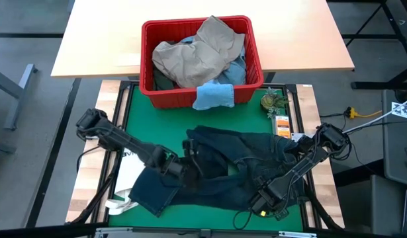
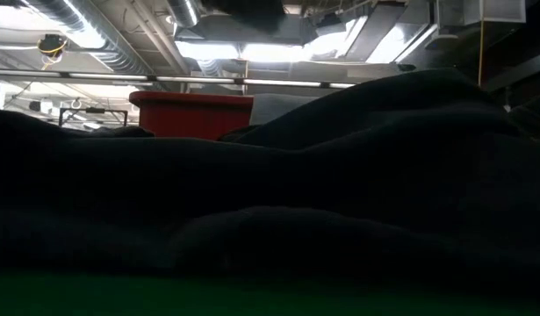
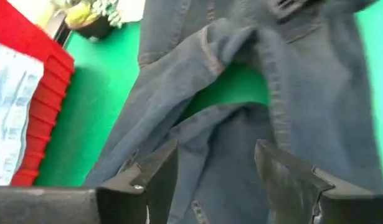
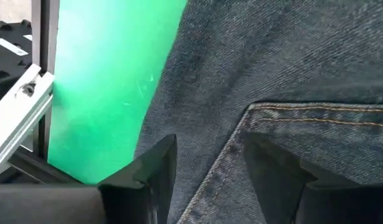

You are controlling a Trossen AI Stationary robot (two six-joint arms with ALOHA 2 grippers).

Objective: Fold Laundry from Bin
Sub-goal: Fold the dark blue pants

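Observation:
Dark navy jeans lie spread and rumpled on the green mat; they fill the foreground of the low view. My left gripper is open just over a leg of the jeans, near their middle. My right gripper is open low over the jeans' near right part, next to a back pocket. The red bin stands at the mat's far edge, holding tan trousers and other garments. A light blue cloth hangs over its near rim. My left gripper's open fingers stand over a leg of the jeans, pointing down and forward; I cannot tell whether they touch the cloth. My right gripper's open fingers stand close over the denim beside the pocket seam; I cannot tell whether they touch it.
A white tote bag lies partly under the jeans' left leg at the mat's near left. A small potted plant and an orange packet sit at the mat's right edge. A metal frame rail borders the mat.

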